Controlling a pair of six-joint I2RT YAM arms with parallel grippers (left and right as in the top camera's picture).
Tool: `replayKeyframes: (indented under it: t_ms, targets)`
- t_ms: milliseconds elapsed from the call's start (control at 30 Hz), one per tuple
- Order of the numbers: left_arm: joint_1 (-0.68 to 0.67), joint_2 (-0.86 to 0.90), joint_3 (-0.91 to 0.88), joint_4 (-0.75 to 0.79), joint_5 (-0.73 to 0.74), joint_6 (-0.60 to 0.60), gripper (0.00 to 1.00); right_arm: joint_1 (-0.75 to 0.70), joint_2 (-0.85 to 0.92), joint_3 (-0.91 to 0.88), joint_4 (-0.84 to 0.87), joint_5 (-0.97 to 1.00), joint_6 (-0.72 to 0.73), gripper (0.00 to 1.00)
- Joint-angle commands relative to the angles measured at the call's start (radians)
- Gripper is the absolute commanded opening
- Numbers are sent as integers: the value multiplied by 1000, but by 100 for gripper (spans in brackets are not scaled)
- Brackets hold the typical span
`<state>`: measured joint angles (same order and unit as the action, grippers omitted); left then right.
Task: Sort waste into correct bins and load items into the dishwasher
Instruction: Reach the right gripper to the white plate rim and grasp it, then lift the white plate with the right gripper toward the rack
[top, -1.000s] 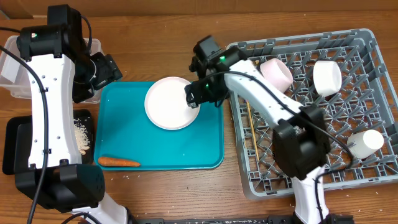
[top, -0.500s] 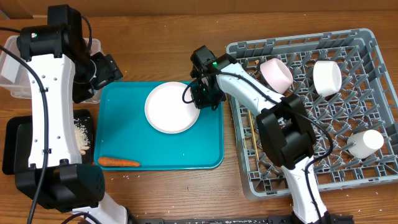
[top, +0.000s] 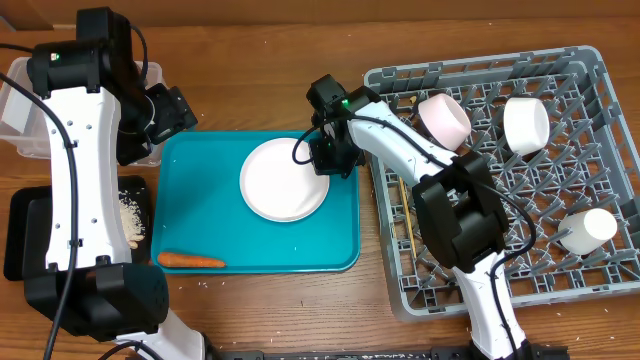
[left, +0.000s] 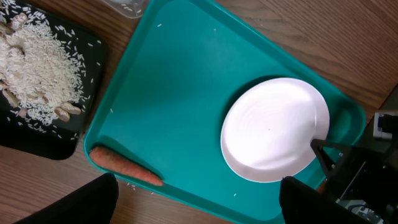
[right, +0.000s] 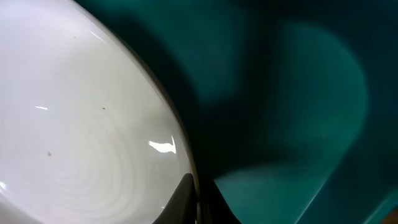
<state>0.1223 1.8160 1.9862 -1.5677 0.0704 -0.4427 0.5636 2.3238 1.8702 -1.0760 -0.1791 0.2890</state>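
A white plate (top: 283, 180) lies on the teal tray (top: 200, 200), toward its right side. My right gripper (top: 318, 160) is shut on the plate's right rim; in the right wrist view the fingers (right: 186, 193) pinch the rim of the plate (right: 74, 124) over the tray (right: 298, 81). An orange carrot (top: 190, 261) lies along the tray's front edge. Over the tray's far left corner hangs my left gripper (top: 175, 110), open and empty. Its wrist view looks down on the plate (left: 273, 137) and carrot (left: 124, 168), the left gripper (left: 193, 208) spread wide.
The grey dishwasher rack (top: 390, 75) on the right holds a pink cup (top: 445, 118), two white cups (top: 526, 124) (top: 588, 229) and a wooden stick (top: 407, 225). A black bin with rice (top: 130, 215) and a clear bin (top: 20, 110) stand at the left.
My right gripper has shut on the plate's right rim. The plate has shifted slightly toward the front right of the tray. The left arm has stayed put.
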Motion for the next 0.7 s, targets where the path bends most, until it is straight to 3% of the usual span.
replayKeyframes:
  t_ms: [0, 333, 667]
  targets:
    - [2, -10, 18, 1, -3, 5, 85, -1, 5, -1, -35, 52, 27, 4]
    - [2, -10, 18, 2, -30, 17, 85, -28, -77, 134, -147, 111, 20, 4]
    - [2, -10, 18, 2, -39, 16, 85, -116, -358, 239, -209, 509, 19, 4]
